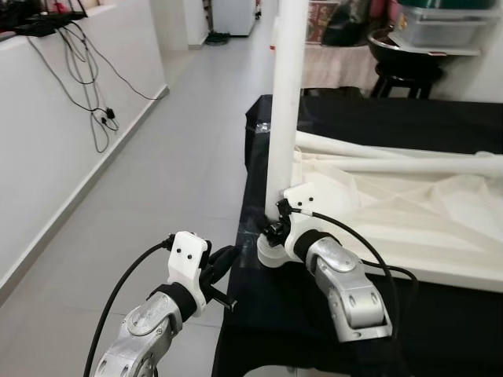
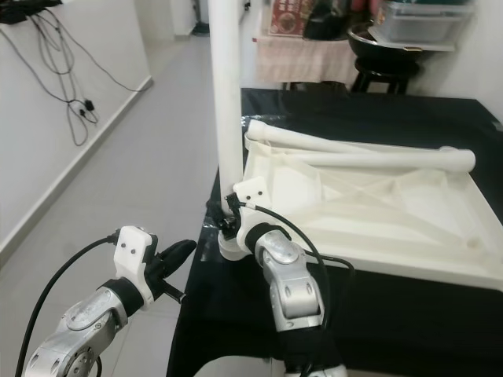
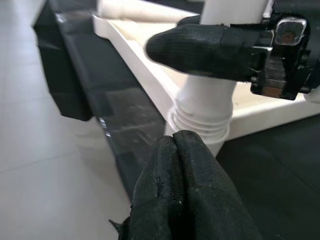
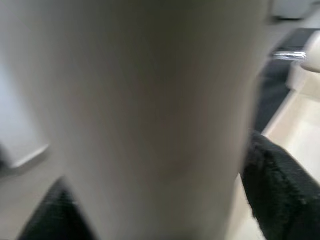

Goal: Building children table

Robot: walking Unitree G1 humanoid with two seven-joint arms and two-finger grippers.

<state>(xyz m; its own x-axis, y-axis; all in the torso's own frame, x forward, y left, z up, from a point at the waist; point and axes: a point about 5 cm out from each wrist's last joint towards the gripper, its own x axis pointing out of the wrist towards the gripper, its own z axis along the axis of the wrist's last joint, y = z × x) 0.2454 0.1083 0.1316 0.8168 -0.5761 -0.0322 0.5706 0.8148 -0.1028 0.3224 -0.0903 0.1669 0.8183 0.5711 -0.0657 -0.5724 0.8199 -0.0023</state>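
A white children's tabletop (image 1: 424, 228) lies upside down on the black work table (image 1: 440, 322). One white table leg (image 1: 284, 94) stands upright in its near-left corner socket. My right gripper (image 1: 275, 232) is shut around the base of this leg (image 4: 150, 110), with one finger (image 4: 280, 180) beside it. My left gripper (image 1: 224, 263) hovers just off the table's left edge, its fingertips (image 3: 175, 150) pressed together and empty, pointing at the leg's ribbed collar (image 3: 202, 112). Two loose white legs (image 2: 369, 159) lie across the tabletop.
Open grey floor (image 1: 157, 196) stretches to the left of the black table. Cables (image 1: 86, 86) hang down the white wall at far left. Behind the table stand a dark stool with a bowl (image 1: 405, 55) and a plastic box (image 1: 440, 23).
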